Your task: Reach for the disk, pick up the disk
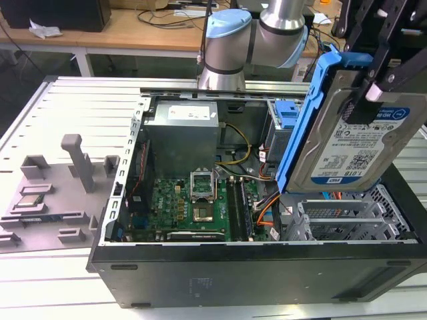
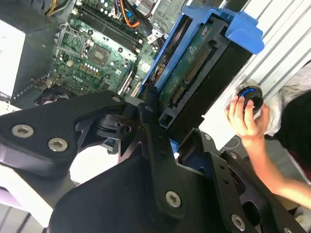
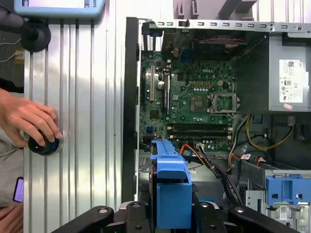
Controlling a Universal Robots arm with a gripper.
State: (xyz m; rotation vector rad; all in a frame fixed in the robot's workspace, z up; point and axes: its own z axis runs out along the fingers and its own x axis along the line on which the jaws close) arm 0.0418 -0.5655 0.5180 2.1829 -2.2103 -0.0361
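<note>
**Disk up and out of the case**

Hanging in the air above the open computer case, the disk, silver face and printed label tilted toward the exterior view, blue bracket running along its edge. Sitting well clear of the case floor, over the drive-bay corner, just above the grey metal cage. Showing its underside in the second wrist view, green board and connector row framed by that same blue plastic. Appearing end-on in the first wrist view, blue bracket end sticking up between the black linkages.

Clamping the disk, the gripper, black fingers pinching it from both flat sides near its upper end. Grasping firmly, disk carried rather than resting on anything.

Lying inside the case below the disk, the green motherboard, with the open processor socket at its middle and the grey power supply beyond it. Trailing beside the board, orange and yellow cables.

Sitting outside the case on the slatted metal table, a grey fixture plate holding a small square chip.

Pressing on a round black knob outside the case wall, a person's hand, seen in both wrist views.
</note>
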